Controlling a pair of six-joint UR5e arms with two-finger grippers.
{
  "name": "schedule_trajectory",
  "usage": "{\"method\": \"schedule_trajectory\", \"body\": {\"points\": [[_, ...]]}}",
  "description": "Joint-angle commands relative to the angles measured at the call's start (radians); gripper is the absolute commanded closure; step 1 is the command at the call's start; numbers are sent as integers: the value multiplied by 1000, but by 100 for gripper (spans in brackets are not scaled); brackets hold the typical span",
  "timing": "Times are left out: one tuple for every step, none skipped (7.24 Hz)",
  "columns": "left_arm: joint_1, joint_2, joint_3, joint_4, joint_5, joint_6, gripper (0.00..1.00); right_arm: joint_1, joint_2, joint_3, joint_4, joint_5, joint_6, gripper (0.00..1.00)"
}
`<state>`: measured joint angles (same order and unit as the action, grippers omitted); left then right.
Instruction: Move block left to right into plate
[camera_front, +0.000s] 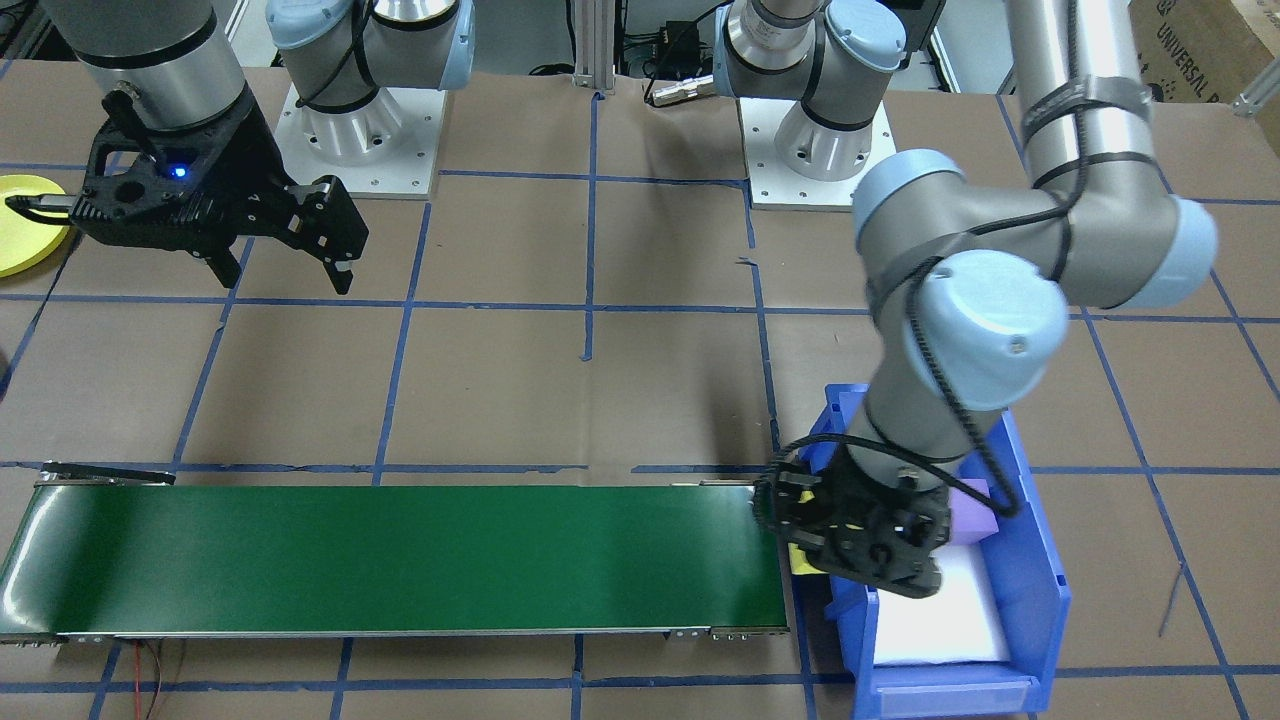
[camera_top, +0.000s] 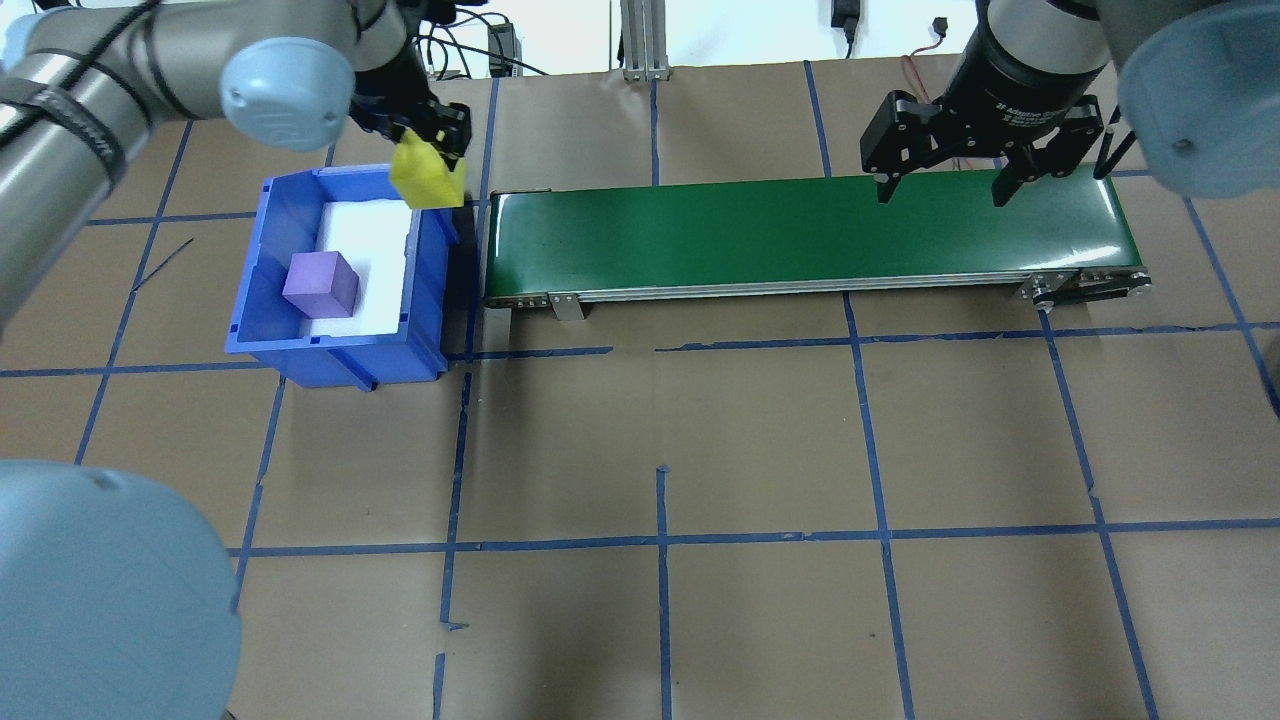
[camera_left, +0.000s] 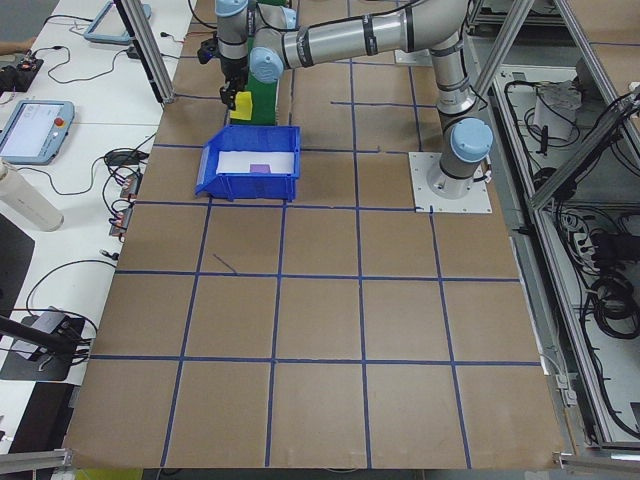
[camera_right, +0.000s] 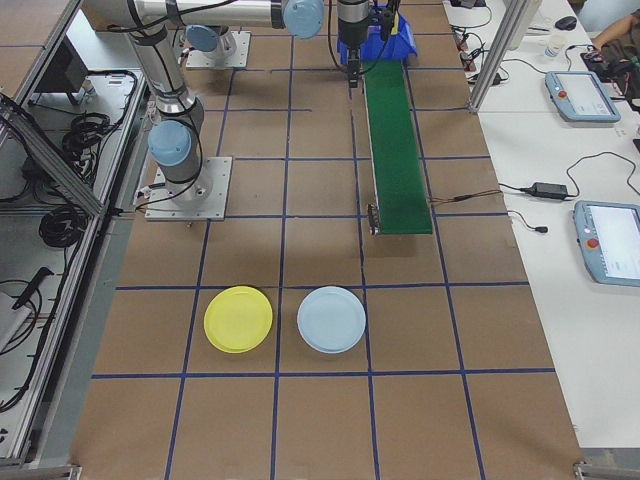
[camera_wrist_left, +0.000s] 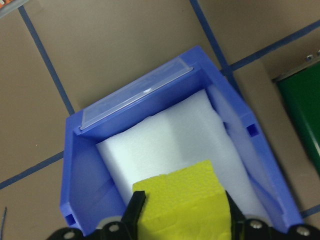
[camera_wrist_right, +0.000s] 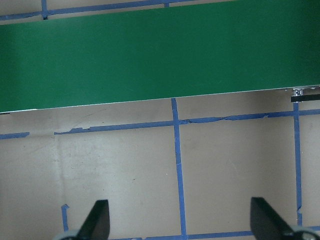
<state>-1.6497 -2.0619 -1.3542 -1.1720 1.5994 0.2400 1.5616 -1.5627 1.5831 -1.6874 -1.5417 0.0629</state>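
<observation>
While the left gripper (camera_top: 432, 150) held the yellow foam block (camera_top: 427, 178) above the blue bin (camera_top: 335, 352), the right gripper (camera_top: 938, 190) (jaws wide) waited, conveyor belt (camera_top: 800, 235) and yellow plate (camera_right: 238, 319) still ahead.

Legible text: "UNIVERSAL R…", cut off by the frame edge, printed in dark letters on the brown cardboard box (camera_front: 1205, 45) at the top right of the front-facing view. White lettering on the right arm's black wrist collar (camera_top: 1020, 98) is too small to read.

The left arm reaches far forward, its tool (camera_top: 432, 150) pointing down with both fingers (camera_wrist_left: 134, 210) closed on a yellow block (camera_wrist_left: 185, 202). The right arm holds its tool (camera_top: 938, 190) downward, fingers (camera_wrist_right: 97, 220) spread wide apart and gripping nothing.
</observation>
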Motion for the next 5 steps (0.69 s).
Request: {"method": "schedule_trajectory", "body": {"points": [[-88, -78, -15, 61, -1, -80, 52, 0, 0, 0, -1, 0, 0, 0], [-96, -83, -55, 69, -2, -80, 51, 0, 0, 0, -1, 0, 0, 0], [-101, -83, -80, 80, -2, -83, 27, 0, 1, 0, -1, 2, 0, 0], [-101, -74, -80, 92, 1, -84, 0, 0, 0, 0, -1, 2, 0, 0], [-101, -58, -66, 97, 2, -77, 0, 0, 0, 0, -1, 2, 0, 0]]}}
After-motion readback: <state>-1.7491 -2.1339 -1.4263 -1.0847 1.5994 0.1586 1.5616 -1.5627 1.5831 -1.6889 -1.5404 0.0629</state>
